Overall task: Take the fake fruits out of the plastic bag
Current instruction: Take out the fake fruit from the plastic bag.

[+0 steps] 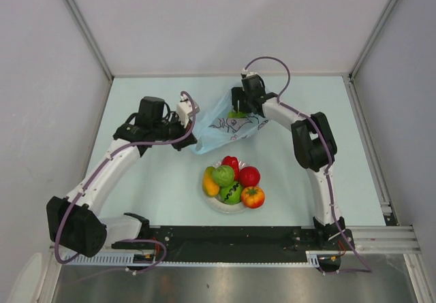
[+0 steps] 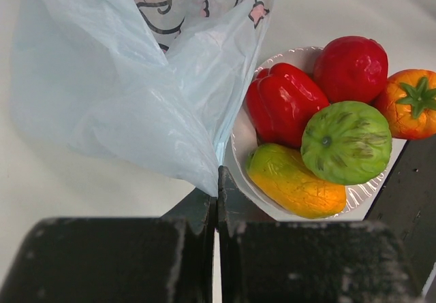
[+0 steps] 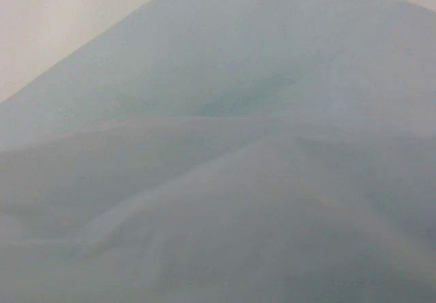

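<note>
The left gripper [image 2: 216,182] has its fingers closed on a lower fold of the one plastic bag [image 2: 129,105], which spreads beyond the fingertips. The right gripper [image 1: 238,105] sits in the bag mouth. Its wrist view shows only blurred blue film, so its finger state cannot be told. One green fruit [image 1: 236,115] shows at the right fingers. One white plate [image 1: 228,208], just right of the left fingertips, carries six fruits:
- one red pepper [image 1: 230,163]
- one red round fruit [image 1: 249,176]
- one orange fruit [image 1: 253,197]
- one yellow-orange fruit [image 1: 210,182]
- one light-green fruit [image 1: 223,176]
- one dark-marked green fruit [image 1: 231,193]
</note>
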